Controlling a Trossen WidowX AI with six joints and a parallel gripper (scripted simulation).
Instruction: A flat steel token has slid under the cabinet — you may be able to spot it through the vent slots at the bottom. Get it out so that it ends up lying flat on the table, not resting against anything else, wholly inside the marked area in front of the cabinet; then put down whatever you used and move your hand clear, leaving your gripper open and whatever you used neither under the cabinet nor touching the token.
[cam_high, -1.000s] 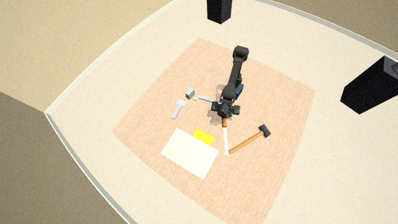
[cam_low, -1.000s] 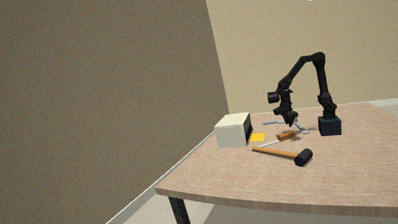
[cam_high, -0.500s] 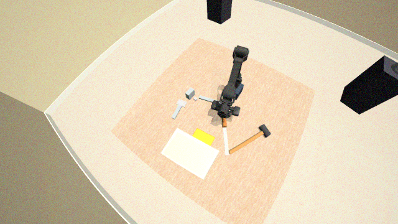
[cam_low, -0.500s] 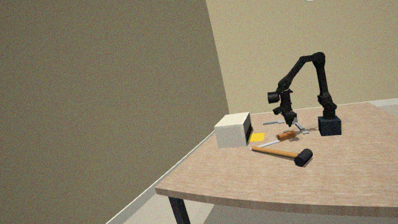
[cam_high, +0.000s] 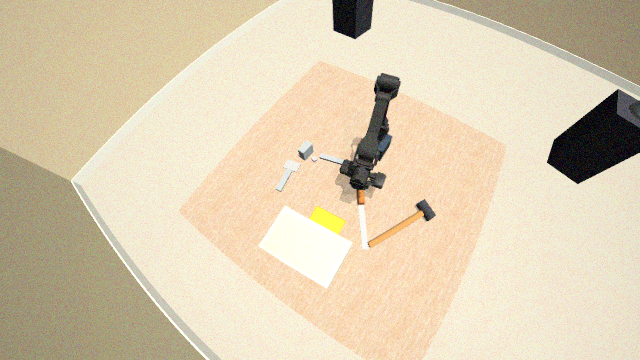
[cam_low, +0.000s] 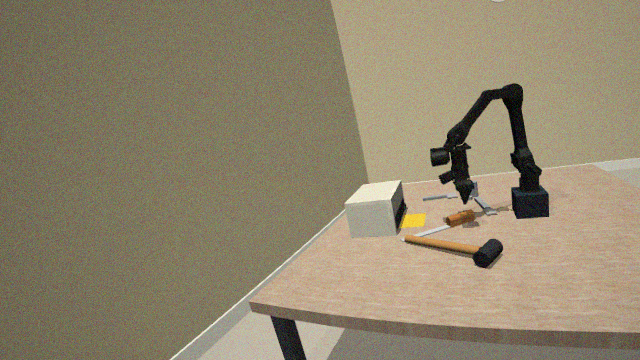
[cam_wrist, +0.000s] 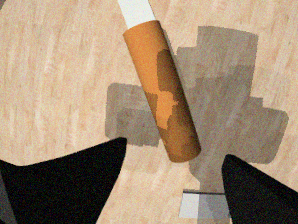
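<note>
The white cabinet (cam_high: 306, 247) (cam_low: 372, 217) stands on the table, with the yellow marked area (cam_high: 328, 220) (cam_low: 414, 220) at its front. I cannot see the token in any view; the vent slots are too small and dark to see through. A tool with an orange handle (cam_high: 361, 198) (cam_low: 460, 218) (cam_wrist: 160, 90) and a flat pale blade (cam_high: 363, 225) (cam_low: 432, 231) (cam_wrist: 137, 11) lies on the table beside the marked area. My gripper (cam_low: 465, 201) (cam_wrist: 176, 153) is open and empty above the rear end of that handle, which shows between and ahead of the fingertips in the wrist view.
A mallet (cam_high: 425, 210) (cam_low: 488, 253) lies with its handle end close to the blade's tip. A grey T-shaped tool (cam_high: 284, 181), a grey block (cam_high: 305, 150), a small white piece (cam_high: 314, 159) and a grey bar (cam_high: 330, 159) lie on the other side; a pale flat piece shows below the fingers.
</note>
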